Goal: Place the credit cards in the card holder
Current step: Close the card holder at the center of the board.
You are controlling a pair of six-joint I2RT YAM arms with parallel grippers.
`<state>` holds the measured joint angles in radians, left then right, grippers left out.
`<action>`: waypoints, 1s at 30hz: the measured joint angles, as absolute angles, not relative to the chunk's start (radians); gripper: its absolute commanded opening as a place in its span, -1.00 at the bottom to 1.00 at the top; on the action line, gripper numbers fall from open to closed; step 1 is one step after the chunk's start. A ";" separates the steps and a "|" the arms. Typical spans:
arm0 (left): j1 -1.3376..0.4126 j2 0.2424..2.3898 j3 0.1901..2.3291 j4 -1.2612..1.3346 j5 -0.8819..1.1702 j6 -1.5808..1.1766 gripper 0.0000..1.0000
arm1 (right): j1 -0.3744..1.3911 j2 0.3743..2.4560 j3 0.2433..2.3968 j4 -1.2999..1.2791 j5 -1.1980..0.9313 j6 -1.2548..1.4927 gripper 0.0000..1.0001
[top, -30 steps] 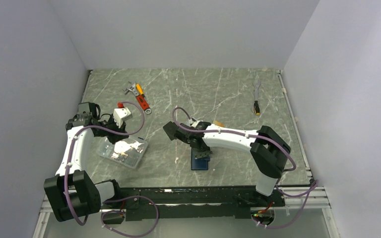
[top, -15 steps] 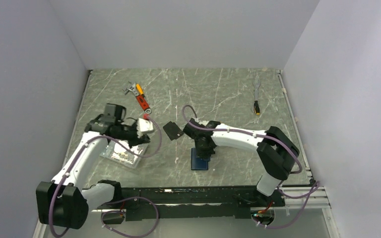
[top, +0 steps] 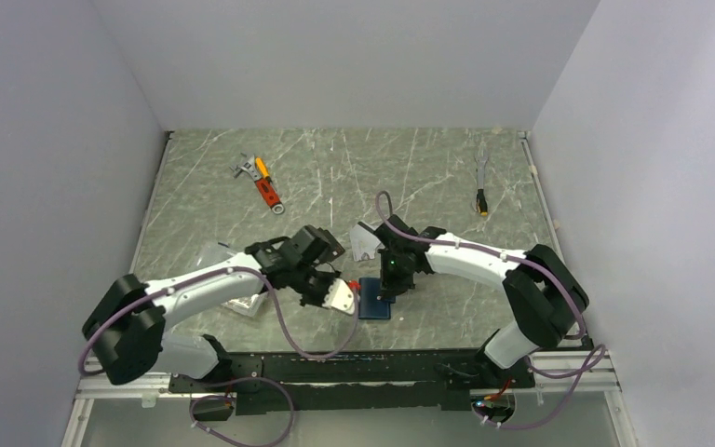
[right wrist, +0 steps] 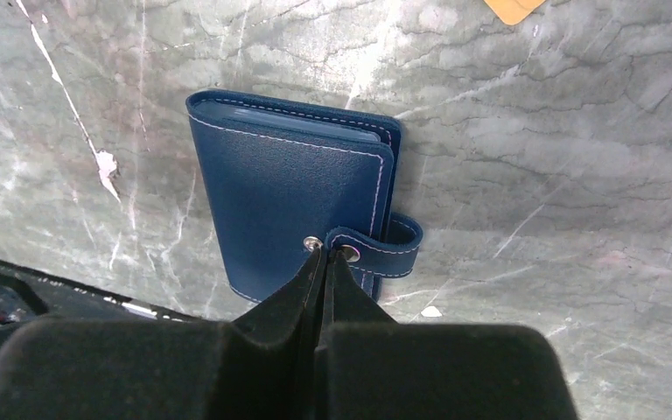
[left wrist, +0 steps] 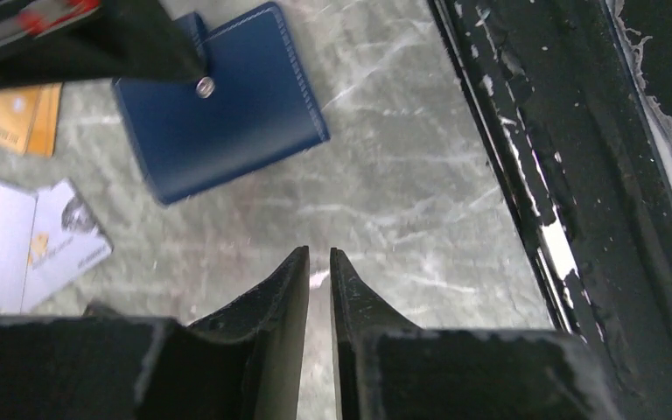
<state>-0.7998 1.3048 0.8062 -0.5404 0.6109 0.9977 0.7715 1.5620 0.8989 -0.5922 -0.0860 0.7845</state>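
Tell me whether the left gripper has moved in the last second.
Yes. The left gripper swung right and nearer, away from the wrench, to just left of the card holder.

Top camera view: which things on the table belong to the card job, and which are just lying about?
For the job:
- navy card holder
- silver-white card
- orange-gold card
(The black card isn't clearly visible.)

Lying about:
- orange-handled wrench
- clear box of small parts
- black-and-yellow-handled tool
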 measured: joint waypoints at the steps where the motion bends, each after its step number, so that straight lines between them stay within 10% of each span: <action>1: -0.832 1.325 0.808 -0.527 0.595 0.999 -0.59 | 0.761 1.555 0.888 -0.580 -0.100 0.783 -1.00; 30: -1.040 1.517 0.752 -0.217 0.385 1.144 -0.61 | 0.706 1.537 0.885 -0.579 -0.237 0.741 -1.00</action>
